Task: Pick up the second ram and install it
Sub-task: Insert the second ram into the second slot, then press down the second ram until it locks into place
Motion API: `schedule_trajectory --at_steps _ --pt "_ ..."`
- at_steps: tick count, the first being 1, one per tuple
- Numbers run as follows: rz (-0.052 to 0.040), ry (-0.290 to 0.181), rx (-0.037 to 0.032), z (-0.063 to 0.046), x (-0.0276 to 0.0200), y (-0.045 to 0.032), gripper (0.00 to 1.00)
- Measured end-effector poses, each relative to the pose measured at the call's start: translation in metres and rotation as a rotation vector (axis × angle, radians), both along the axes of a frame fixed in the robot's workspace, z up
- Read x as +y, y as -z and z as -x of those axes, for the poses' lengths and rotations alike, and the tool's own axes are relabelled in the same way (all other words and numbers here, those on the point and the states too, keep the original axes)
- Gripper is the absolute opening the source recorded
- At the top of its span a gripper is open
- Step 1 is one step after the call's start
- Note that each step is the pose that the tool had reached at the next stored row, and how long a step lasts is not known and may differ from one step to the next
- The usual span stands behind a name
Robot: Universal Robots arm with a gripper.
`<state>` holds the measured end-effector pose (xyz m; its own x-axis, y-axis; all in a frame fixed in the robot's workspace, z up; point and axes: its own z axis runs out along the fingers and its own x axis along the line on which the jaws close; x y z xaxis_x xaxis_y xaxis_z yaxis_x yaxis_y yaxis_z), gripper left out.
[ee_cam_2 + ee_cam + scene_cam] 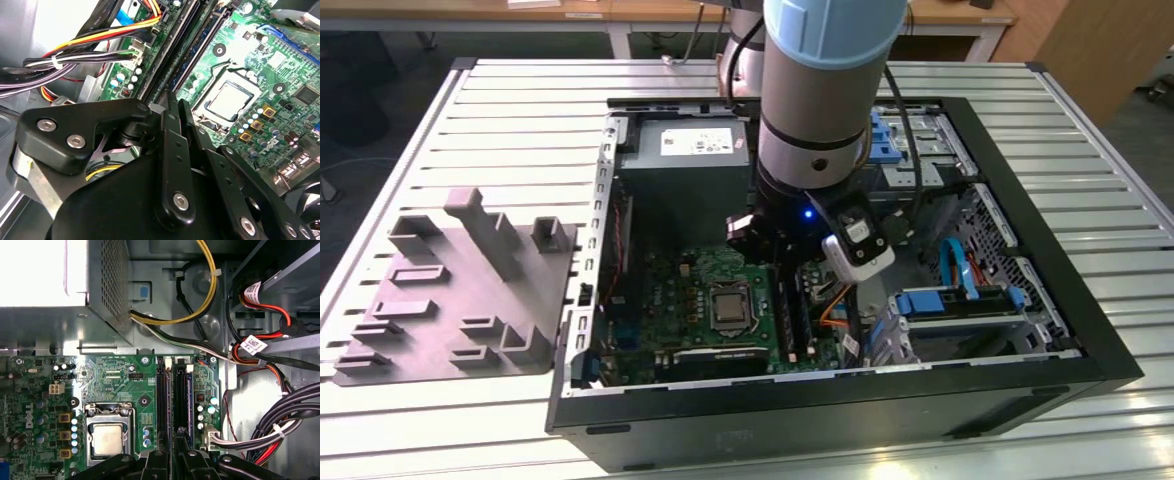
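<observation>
First wrist view: the second ram (181, 405), a long dark stick, stands on edge in the memory slots (162, 405) of the green motherboard (115, 375), with white latches at its far end. Its near end runs under the black pincer (173, 456). I cannot tell whether the pincer clamps the stick, but it is set slightly apart. Beside the slots sits the processor socket (107, 437), and beyond the board is the grey power supply (50, 275), with yellow and black cables (170, 320) leaving it.

In the second wrist view the pincer (176, 107) hangs right over the slots.

In the exterior view the arm (827, 100) reaches down into the open computer case (1041, 250), which lies on the slatted counter (520, 130). A grey fixture (454, 290) lies toward the exterior view's left.
</observation>
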<state>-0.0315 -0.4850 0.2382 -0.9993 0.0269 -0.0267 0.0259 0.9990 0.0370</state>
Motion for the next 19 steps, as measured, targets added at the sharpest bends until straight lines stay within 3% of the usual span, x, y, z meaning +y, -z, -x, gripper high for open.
schedule_trajectory --at_steps 3,5,19 --pt "0.0002 0.000 0.0000 0.0000 0.0000 0.0000 0.18" --pt "0.0003 0.000 0.0000 0.0000 0.0000 0.0000 0.11" --pt "0.0017 0.000 0.0000 0.0000 0.0000 0.0000 0.11"
